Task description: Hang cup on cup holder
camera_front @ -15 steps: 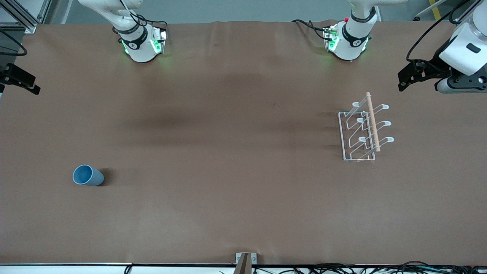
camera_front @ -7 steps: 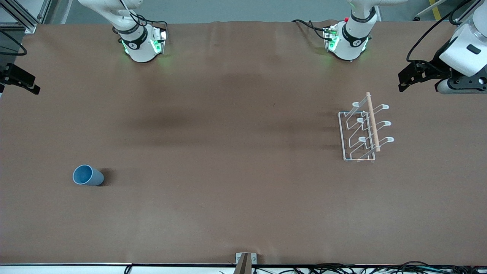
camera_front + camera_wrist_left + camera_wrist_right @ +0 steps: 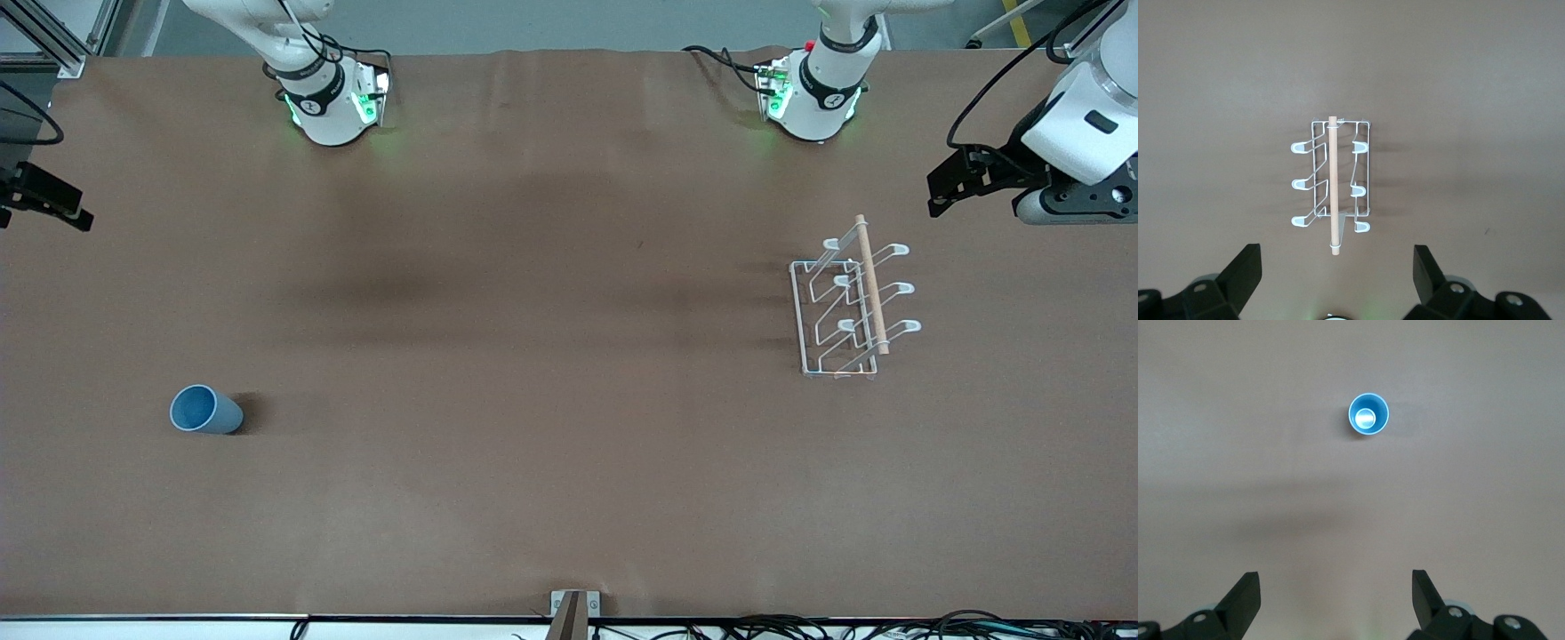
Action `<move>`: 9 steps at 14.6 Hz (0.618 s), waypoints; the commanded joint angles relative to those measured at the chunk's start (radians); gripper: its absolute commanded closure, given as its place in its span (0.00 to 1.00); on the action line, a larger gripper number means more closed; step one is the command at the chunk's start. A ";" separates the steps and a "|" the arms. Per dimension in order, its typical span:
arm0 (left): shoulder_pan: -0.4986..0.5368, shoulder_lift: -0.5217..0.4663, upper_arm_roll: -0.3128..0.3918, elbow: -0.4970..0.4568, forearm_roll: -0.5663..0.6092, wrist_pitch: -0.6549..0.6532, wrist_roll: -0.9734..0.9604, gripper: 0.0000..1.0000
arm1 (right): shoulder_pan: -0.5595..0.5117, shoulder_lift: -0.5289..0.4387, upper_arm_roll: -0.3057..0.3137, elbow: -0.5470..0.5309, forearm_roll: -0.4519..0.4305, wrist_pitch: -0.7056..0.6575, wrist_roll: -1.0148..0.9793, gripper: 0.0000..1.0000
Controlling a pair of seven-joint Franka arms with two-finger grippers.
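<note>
Cup [image 3: 204,411] upright, cup holder [image 3: 849,307] well apart

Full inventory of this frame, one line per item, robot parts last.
cup: one, light blue, upright with its mouth up, on the table toward the right arm's end, nearer the front camera than the cup holder.
cup holder: one, white wire rack with looped prongs and a light wooden rod on top, toward the left arm's end; nothing hangs on it.
table: one, brown cover.
left hand: one, black fingers, open, up in the air at the left arm's end of the table, empty.
right hand: one, black fingers, open, up in the air at the right arm's end, empty.
</note>
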 commanded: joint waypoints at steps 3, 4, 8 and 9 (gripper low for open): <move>-0.005 0.034 -0.001 0.059 -0.006 -0.023 0.011 0.00 | -0.090 0.083 0.012 -0.114 0.019 0.194 -0.056 0.00; -0.004 0.034 -0.002 0.059 -0.006 -0.023 0.011 0.00 | -0.110 0.133 0.012 -0.111 0.046 0.230 -0.058 0.00; -0.007 0.034 -0.002 0.061 -0.006 -0.022 0.012 0.00 | -0.165 0.307 0.012 -0.111 0.088 0.387 -0.141 0.00; -0.007 0.036 -0.002 0.061 -0.006 -0.023 0.012 0.00 | -0.168 0.348 0.012 -0.111 0.088 0.429 -0.141 0.00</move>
